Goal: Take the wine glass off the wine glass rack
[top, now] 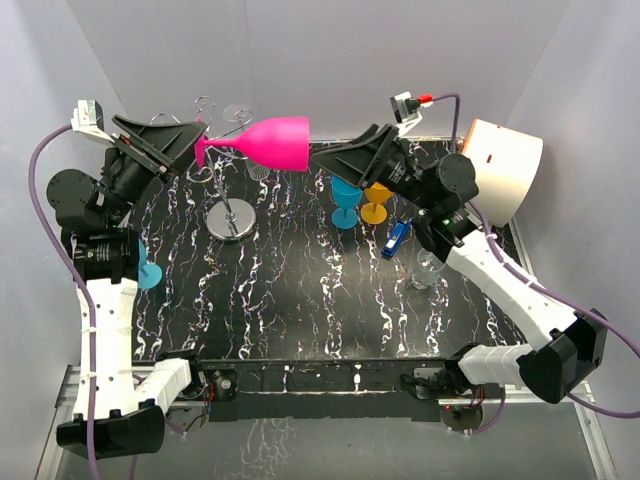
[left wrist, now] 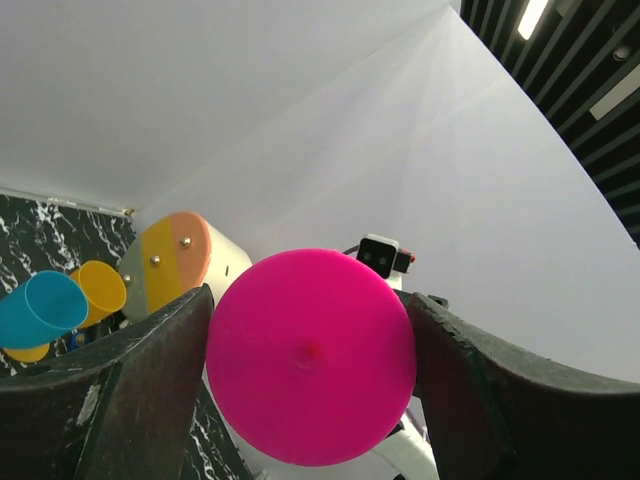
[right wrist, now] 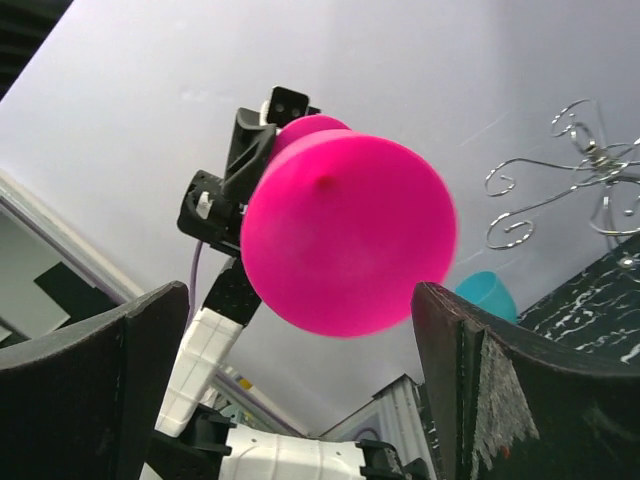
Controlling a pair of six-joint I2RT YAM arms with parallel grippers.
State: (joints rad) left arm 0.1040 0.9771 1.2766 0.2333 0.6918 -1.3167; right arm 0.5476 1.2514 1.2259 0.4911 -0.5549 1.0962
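The wine glass [top: 265, 143], bright pink, is held in the air lying on its side. Its round foot is clamped between the two fingers of the left claw [top: 197, 141], and its bowl reaches straight out from that claw's tips. In the left wrist view the foot [left wrist: 310, 355] fills the gap from finger to finger. The right claw [top: 323, 165] is spread wide, with the mouth of the bowl just ahead of its tips and touched by neither finger; clear space is seen on the left side of the glass in the right wrist view. The wine glass rack [top: 232, 215] stands just past the left claw's tips and below them, its curled hooks apart from the glass. The bench [top: 300, 290] is black with white veining. A blue goblet [top: 345, 200] and a yellow goblet [top: 376, 203] stand beneath the right claw. Plain white walls [top: 330, 50] close in the far side and both flanks.
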